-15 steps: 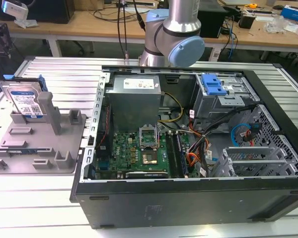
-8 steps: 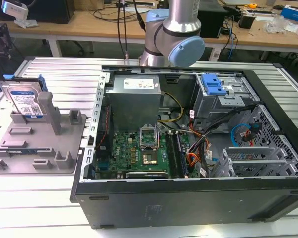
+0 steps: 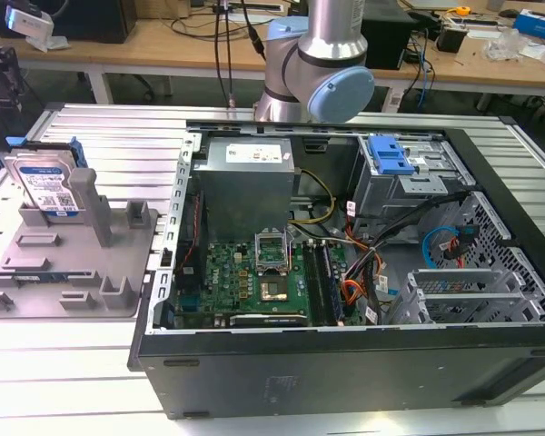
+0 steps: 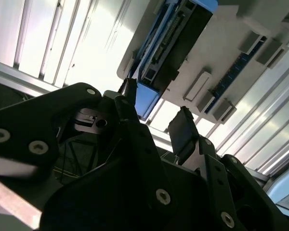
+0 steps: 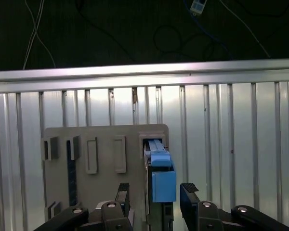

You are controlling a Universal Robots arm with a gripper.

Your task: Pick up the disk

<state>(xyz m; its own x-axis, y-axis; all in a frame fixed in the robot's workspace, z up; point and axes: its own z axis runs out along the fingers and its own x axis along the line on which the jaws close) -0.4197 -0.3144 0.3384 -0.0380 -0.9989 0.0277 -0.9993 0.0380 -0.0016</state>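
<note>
Hardware, largest first: one open computer case [image 3: 345,272] just beside one grey fixture [image 3: 73,263], one arm [image 3: 320,54] well apart from that fixture, one disk [image 3: 44,186], two black fingers [image 5: 189,191]. The disk stands on edge at the fixture's corner, long axis along the fixture's side edge. The exterior view gives its white-and-blue label; both wrist views give its thin top edge, seen between the gripper's [image 5: 155,192] spread-apart jaws.

Print on the disk [image 3: 42,184] and the power supply [image 3: 245,182] is too small to read.
</note>
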